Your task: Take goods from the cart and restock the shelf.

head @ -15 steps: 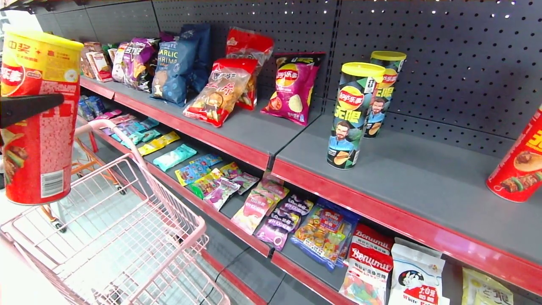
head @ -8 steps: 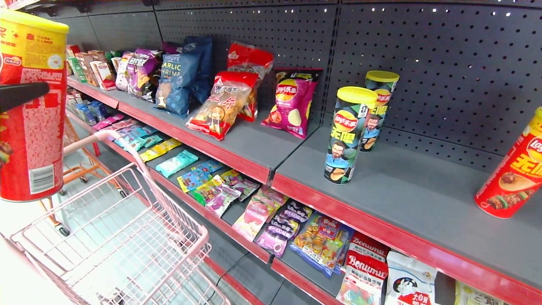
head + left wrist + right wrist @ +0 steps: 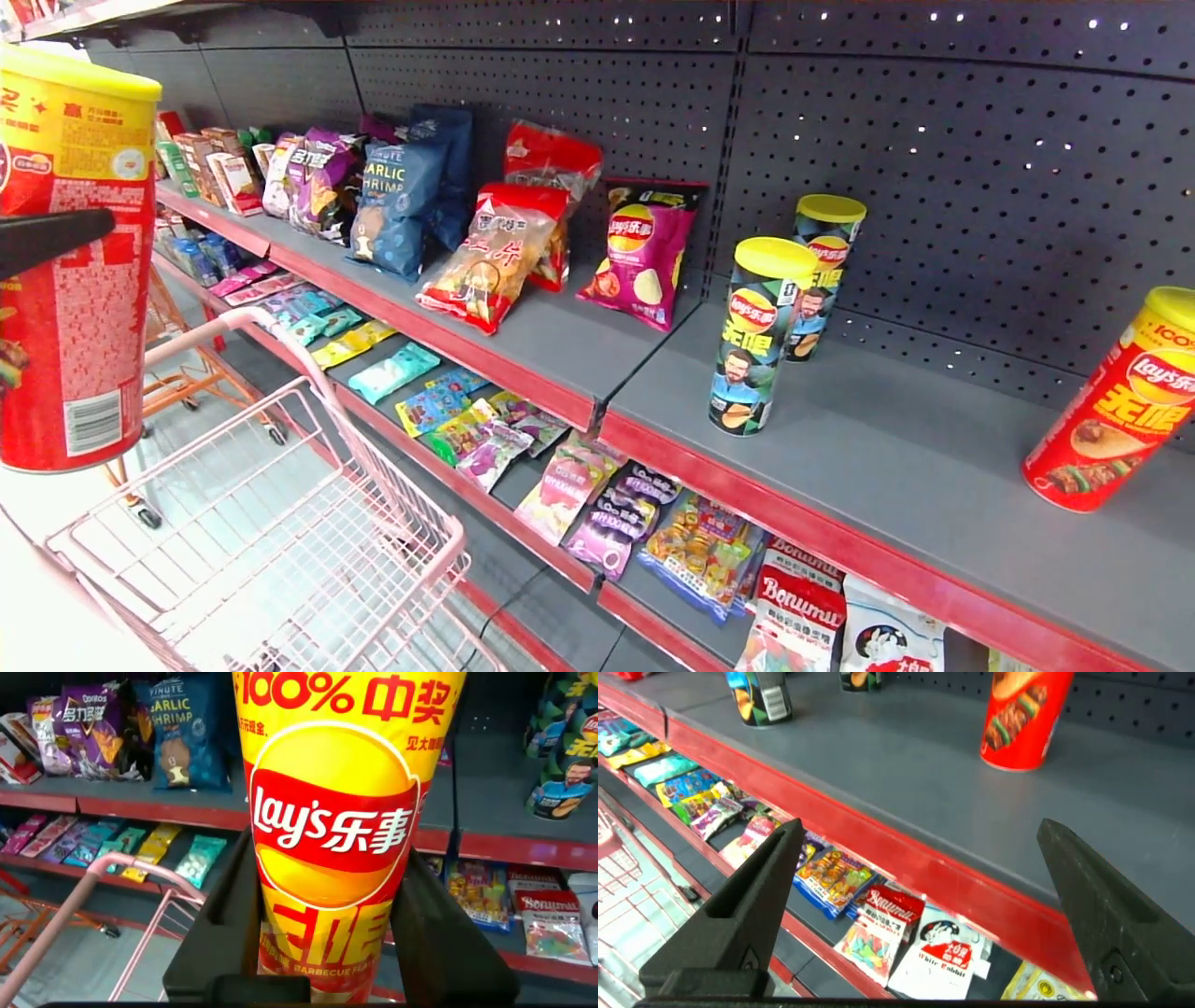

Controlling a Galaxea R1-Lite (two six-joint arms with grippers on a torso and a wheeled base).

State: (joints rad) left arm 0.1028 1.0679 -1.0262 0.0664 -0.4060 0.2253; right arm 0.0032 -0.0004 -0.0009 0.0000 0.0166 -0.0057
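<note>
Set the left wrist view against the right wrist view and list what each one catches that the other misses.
Left wrist view, not the right: the left gripper shut on a red-and-yellow chip can, and the blue snack bag. Right wrist view, not the left: the open right gripper and a red can standing on the grey shelf. Both: the dark chip cans, the red shelf edge and the candy bags below it.

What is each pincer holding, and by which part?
Left pincer grips the red cylindrical chip can around its middle; right pincer is open and empty.
</note>
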